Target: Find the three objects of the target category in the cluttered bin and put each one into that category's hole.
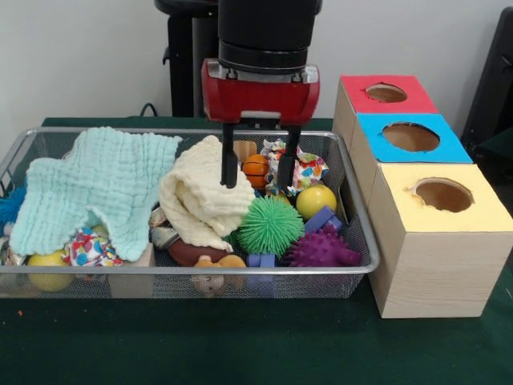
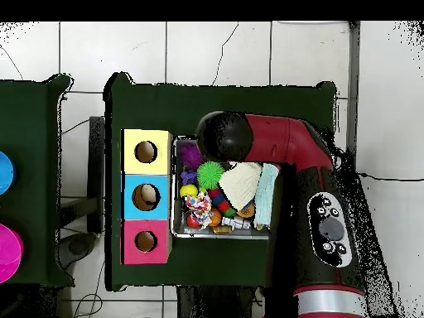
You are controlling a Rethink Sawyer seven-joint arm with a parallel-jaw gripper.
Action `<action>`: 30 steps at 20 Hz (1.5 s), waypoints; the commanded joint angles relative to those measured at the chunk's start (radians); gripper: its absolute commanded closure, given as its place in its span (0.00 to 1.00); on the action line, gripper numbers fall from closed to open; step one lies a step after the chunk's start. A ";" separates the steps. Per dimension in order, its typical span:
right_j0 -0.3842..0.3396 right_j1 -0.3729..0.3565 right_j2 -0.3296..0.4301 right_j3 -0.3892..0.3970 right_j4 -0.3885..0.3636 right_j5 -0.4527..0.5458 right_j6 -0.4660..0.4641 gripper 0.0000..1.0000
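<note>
The bin (image 1: 184,271) is a wide wire mesh basket full of toys and cloths; it also shows in the overhead view (image 2: 217,235). My gripper (image 1: 256,187) hangs open over the bin's right half, holding nothing. A small orange basketball (image 1: 256,168) shows between its fingers (image 1: 229,164); I cannot tell whether they touch it. A cream cloth (image 1: 200,199) lies just left of the gripper. A green spiky ball (image 1: 271,226), a yellow ball (image 1: 316,200) and a purple spiky ball (image 1: 321,249) lie in front of it. In the overhead view the arm (image 2: 273,145) hides the gripper.
Three wooden boxes with round holes stand right of the bin: red top (image 1: 385,94), blue top (image 1: 410,136), yellow top (image 1: 445,196). A mint cloth (image 1: 96,188) covers the bin's left half. A patterned ball (image 1: 309,170), a blue block (image 1: 321,218) and a brown football (image 1: 188,253) also lie inside.
</note>
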 commanded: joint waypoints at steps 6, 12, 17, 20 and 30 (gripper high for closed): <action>-0.056 0.052 0.091 0.044 -0.132 -0.136 -0.104 0.00; -0.072 0.061 0.095 0.047 -0.155 -0.141 -0.105 0.00; -0.107 0.088 0.126 0.065 -0.177 -0.156 -0.124 0.00; -0.110 0.102 0.134 0.090 -0.192 -0.202 -0.088 0.00; -0.105 0.120 0.141 0.143 -0.188 -0.264 0.005 0.00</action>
